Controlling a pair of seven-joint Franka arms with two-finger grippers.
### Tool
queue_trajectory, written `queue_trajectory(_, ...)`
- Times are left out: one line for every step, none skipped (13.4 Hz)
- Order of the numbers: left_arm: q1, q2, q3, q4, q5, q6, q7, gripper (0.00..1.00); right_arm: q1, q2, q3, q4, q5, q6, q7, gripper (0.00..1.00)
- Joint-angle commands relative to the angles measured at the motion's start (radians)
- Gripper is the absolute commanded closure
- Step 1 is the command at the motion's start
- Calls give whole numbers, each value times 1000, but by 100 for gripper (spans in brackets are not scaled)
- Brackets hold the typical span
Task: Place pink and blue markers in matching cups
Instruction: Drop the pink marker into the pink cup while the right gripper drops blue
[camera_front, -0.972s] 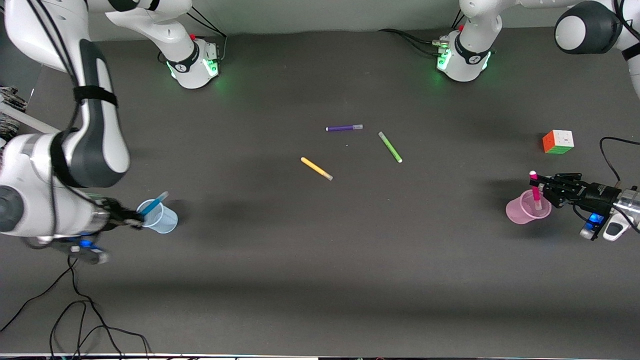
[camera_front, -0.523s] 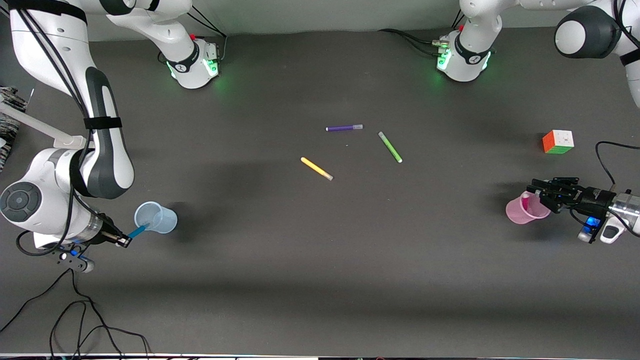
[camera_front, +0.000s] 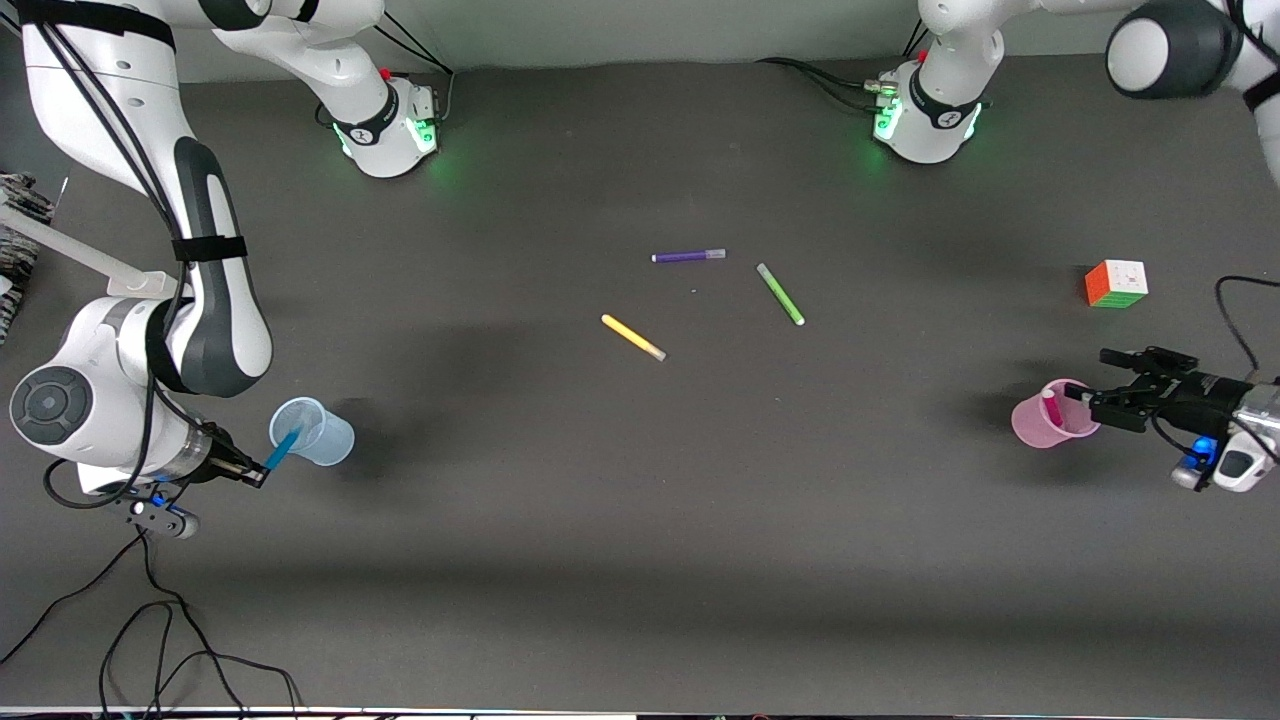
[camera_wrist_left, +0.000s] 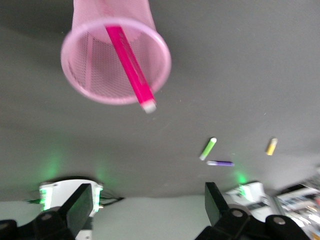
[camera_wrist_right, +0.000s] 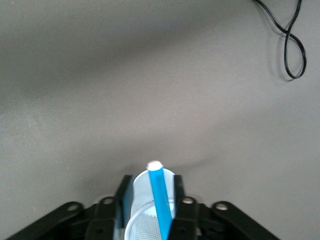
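While the pink marker (camera_front: 1051, 404) leans inside the pale pink cup (camera_front: 1040, 424) at the left arm's end of the worktop (camera_front: 640, 500), the left end effector (camera_front: 1085, 405) sits just beside that cup with its fingers spread wide and nothing between them; the left wrist view shows the marker's pale tip sticking out over the cup's rim, apart from both fingers. At the right arm's end, the blue marker (camera_front: 281, 448) slants into the pale blue cup (camera_front: 312, 432), and the right end effector (camera_front: 252, 477) sits at the marker's outer end, its fingers close on either side; whether they clamp it I cannot tell. Midway along the worktop lie a purple marker (camera_front: 688, 256), a green marker (camera_front: 780, 294) and a yellow marker (camera_front: 633, 338), well apart from both cups. A colour-faced puzzle cube (camera_front: 1116, 283) rests near the pink cup, farther from the front camera.
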Motion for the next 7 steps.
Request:
queue_trajectory(-123, -217, 18, -125, 155, 41, 3, 1, 6, -19, -1, -8, -25, -44, -15, 0)
queue_trajectory(-166, -289, 18, -174, 200, 65, 3, 1, 6, -25, -1, -2, -25, -64, -17, 0)
queue_trajectory(-194, -361, 18, -226, 225, 85, 1, 1, 9, -26, 1, 3, -25, -82, -15, 0)
queue_trajectory(-215, -433, 18, -285, 240, 113, -4, 1, 18, -28, -1, 3, -25, -85, -15, 0)
queue_trajectory(-244, -508, 18, -356, 265, 149, -5, 1, 20, -29, -1, 3, -29, -85, -15, 0)
queue_trajectory(-264, -588, 17, -442, 288, 198, -5, 1, 18, -31, -1, 3, -47, -87, -15, 0)
queue_trajectory(-286, -660, 17, -517, 303, 240, -8, 1, 17, -32, -1, 6, -51, -87, -17, 0)
